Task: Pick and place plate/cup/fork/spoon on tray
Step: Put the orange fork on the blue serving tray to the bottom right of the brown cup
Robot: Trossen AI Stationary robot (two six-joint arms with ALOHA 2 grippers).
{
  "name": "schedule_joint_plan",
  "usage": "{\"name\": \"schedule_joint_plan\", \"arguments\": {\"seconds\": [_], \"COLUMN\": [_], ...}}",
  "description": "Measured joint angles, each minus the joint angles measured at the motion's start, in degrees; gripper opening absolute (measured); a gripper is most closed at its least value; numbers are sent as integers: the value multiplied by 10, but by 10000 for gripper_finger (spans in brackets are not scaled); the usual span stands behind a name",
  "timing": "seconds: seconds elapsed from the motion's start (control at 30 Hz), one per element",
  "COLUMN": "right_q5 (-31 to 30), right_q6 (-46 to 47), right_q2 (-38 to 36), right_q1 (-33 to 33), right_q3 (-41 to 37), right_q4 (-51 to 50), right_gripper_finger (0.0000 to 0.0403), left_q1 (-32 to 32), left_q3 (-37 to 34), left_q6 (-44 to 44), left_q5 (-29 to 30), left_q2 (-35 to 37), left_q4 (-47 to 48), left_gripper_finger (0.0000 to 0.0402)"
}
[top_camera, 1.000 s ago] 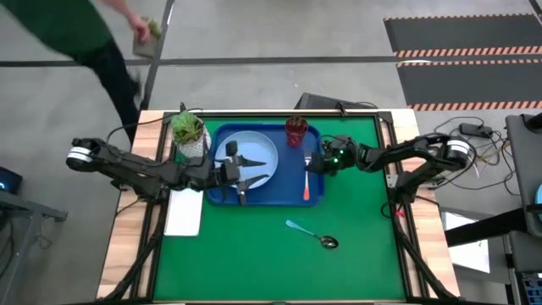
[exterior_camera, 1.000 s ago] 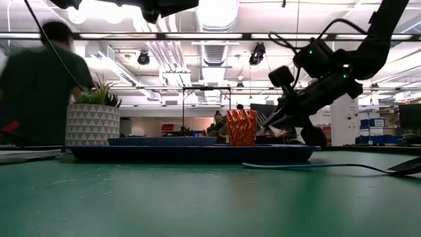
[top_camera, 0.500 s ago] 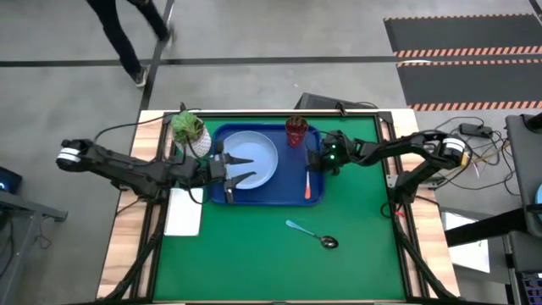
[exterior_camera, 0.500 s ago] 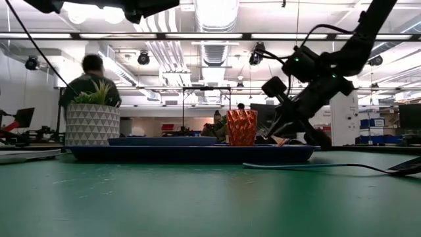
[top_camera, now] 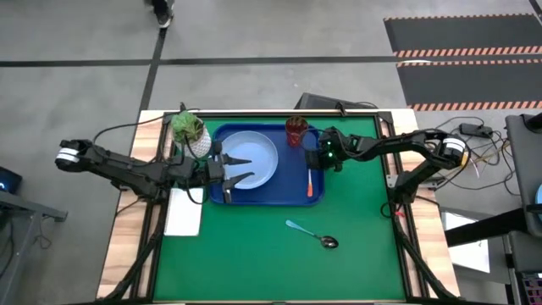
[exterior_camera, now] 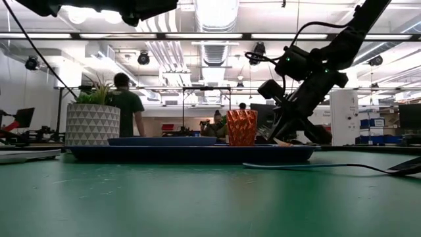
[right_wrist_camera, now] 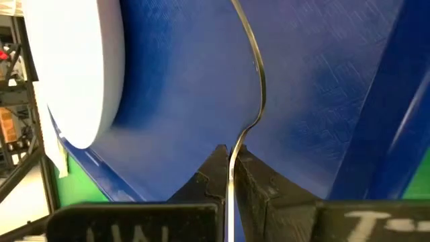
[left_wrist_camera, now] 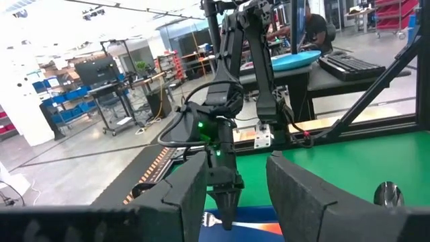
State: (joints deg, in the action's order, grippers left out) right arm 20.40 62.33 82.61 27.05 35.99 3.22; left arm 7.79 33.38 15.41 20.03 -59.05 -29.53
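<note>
The right gripper (top_camera: pixel 314 161) is clamped on the small orange-handled fork with silver tines (top_camera: pixel 311 183), holding it low over the right side of the large dark-blue rectangular plastic tray (top_camera: pixel 292 196), beside the round light-blue plate (top_camera: pixel 257 152) and near the reddish-brown translucent tumbler cup (top_camera: pixel 296 130), apparently to lay it flat in the free strip there. The left gripper (top_camera: pixel 240 169) hovers over the plate's left edge with fingers spread, holding nothing. The teal-handled metal spoon (top_camera: pixel 312 235) lies on the green mat (top_camera: pixel 254 254), well apart from the tray, not yet collected.
</note>
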Motion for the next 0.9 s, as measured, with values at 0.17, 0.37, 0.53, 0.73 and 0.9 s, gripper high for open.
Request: {"name": "schedule_joint_plan", "arguments": {"seconds": [0.17,0.37,0.53,0.73,0.9], "right_q5": [-10,-20,-25,-26,-18], "right_q6": [0,1,1,-2,-11], "right_q2": [0,0,0,11,54], "right_q1": [0,0,0,-4,-12], "right_q3": [0,1,12,25,44], "right_q4": [0,5,5,1,-2], "right_gripper_finger": [8,8,8,8,8], "left_q1": [0,0,0,0,-1], "left_q3": [0,1,1,0,0], "left_q6": [0,0,1,1,1], "left_q5": [0,0,0,0,0], "left_q2": [0,0,0,0,0], "left_q4": [0,-1,-10,-18,-16], "left_gripper_finger": [135,135,135,135,135]}}
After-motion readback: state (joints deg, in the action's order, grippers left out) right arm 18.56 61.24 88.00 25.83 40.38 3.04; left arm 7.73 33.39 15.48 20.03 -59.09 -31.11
